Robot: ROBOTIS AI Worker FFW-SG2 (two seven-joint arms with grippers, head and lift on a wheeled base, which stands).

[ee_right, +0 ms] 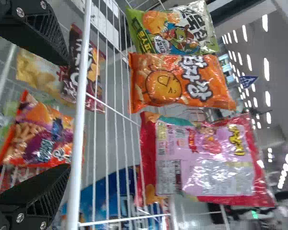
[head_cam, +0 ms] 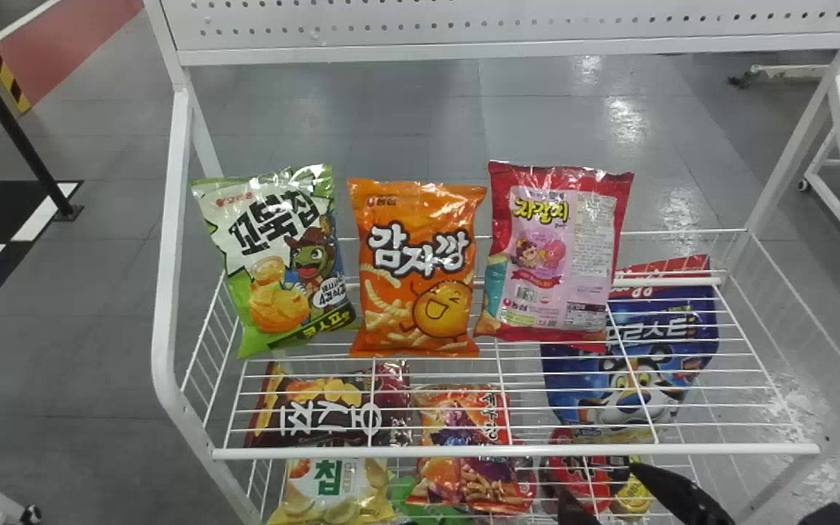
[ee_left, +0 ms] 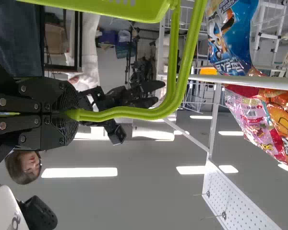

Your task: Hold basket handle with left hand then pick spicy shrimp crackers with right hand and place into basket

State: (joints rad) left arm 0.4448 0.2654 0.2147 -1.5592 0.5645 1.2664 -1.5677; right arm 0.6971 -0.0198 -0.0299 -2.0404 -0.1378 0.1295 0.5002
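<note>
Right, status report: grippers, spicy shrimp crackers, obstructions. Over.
Left gripper shut on green basket handle. Right gripper open, empty. Spicy shrimp crackers unpicked, below upper wire shelf; its front rail may crowd the reach.

You have glossy, crinkled plastic on the orange bag (head_cam: 420, 321), smooth plastic on the basket handle (ee_left: 91, 115), smooth painted metal on the rack (head_cam: 165, 292), and a sleek, shiny floor (head_cam: 420, 109).
</note>
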